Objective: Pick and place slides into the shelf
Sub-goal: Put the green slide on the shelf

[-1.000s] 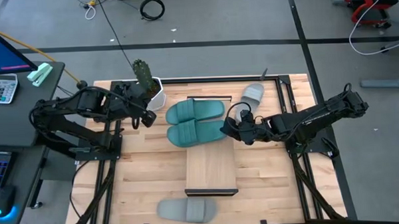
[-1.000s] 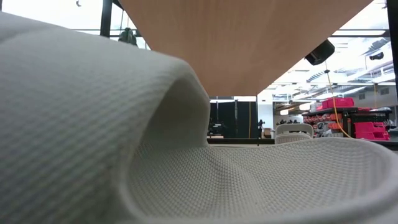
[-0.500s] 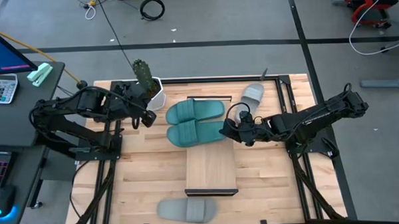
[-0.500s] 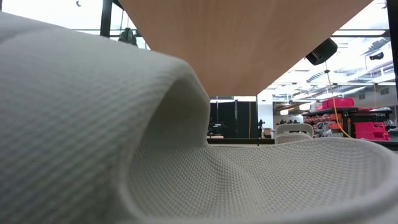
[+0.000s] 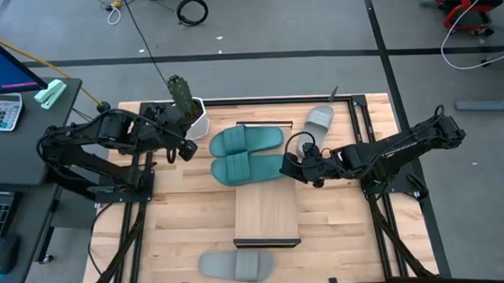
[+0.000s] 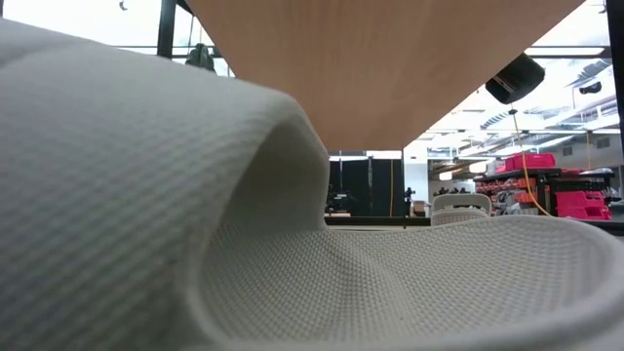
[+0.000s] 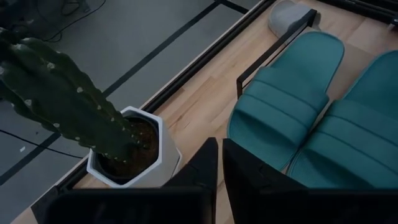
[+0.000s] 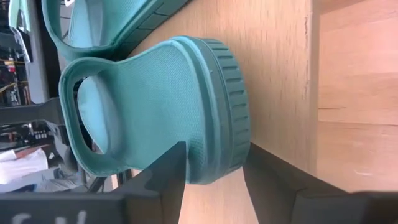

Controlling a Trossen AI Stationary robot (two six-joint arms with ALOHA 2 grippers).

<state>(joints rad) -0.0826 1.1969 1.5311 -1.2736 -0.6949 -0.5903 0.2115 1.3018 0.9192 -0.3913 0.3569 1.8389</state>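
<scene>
Two teal slides lie side by side, soles down, across the far end of the shelf: one farther, one nearer. A grey slide lies on the tabletop by the far right corner. Another lies at the near edge and fills the low view. My right gripper is open at the nearer teal slide's right end, one finger on each side of it. My left gripper is shut and hovers beside the cactus pot, left of the slides. My right gripper comes slanting down from the table's right, and its open fingers flank the right end of the nearer teal slide, which lies flat on the shelf. I cannot tell whether the fingers touch it.
A cactus in a white pot stands at the far left of the table, just beyond my left gripper. Dark metal rails run along the table's sides. The shelf's near half is bare board.
My right gripper has shifted a little toward the table's near edge. The slides and my left arm have kept still.
</scene>
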